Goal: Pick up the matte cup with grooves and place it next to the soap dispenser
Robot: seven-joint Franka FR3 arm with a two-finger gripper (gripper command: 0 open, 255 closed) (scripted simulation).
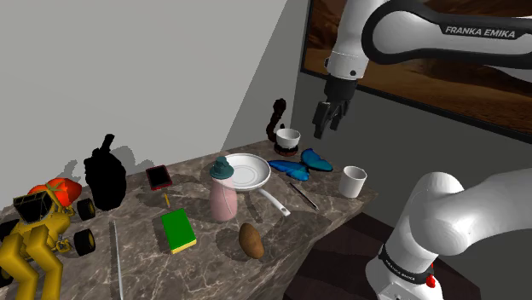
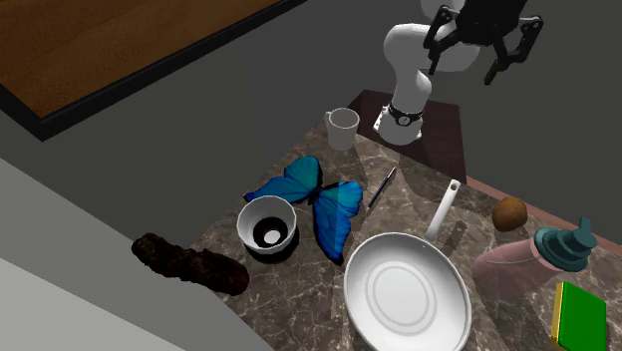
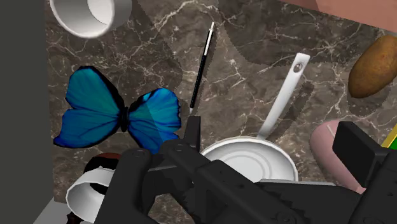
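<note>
Gripper (image 1: 326,128) fingers are closest, spread wide apart and holding nothing. In the shoulder view it hangs in the air at 1 o'clock from the white cup (image 1: 287,138), not touching it. That cup stands on a dark round mat (image 2: 271,251) at the back of the stone table (image 1: 145,256), just beside a lumpy brown thing (image 1: 276,119). A blue butterfly (image 1: 298,164) lies at 5 o'clock from the cup. A white pan (image 1: 243,173) lies at 8 o'clock from the cup. The pink soap bottle (image 1: 223,194) with a teal top stands at 7 o'clock from the pan, well apart from the cup. A white mug (image 1: 353,181) stands at 4 o'clock from the butterfly. A potato (image 1: 250,240) lies at 5 o'clock from the soap bottle.
</note>
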